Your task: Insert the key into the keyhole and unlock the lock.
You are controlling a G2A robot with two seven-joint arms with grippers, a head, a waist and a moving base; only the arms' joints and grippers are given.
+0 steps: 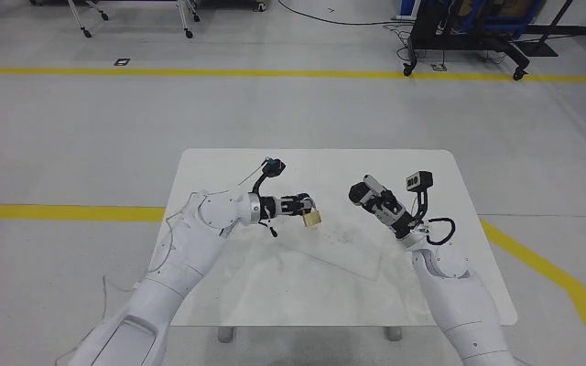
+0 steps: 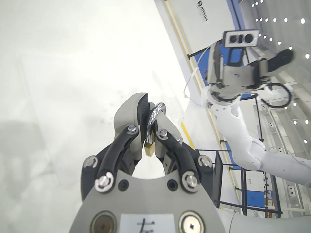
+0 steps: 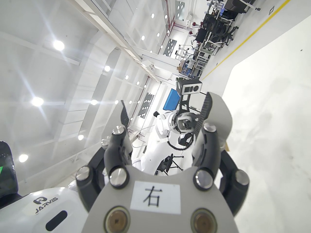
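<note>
Centrally, left jaws hold the lock [image 1: 313,219] near a clear sheet [image 1: 355,254].

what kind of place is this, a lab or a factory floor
Probably a robotics lab or test hall: yellow lines marked on the pale grey floor, a black wheeled equipment frame beyond the white rectangular table, and rows of workstations with dark monitors under round ceiling lights.

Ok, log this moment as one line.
left gripper: shut on brass padlock, held over white table | right gripper: open, empty, pointed toward left gripper | step: unlocking not yet done
</note>
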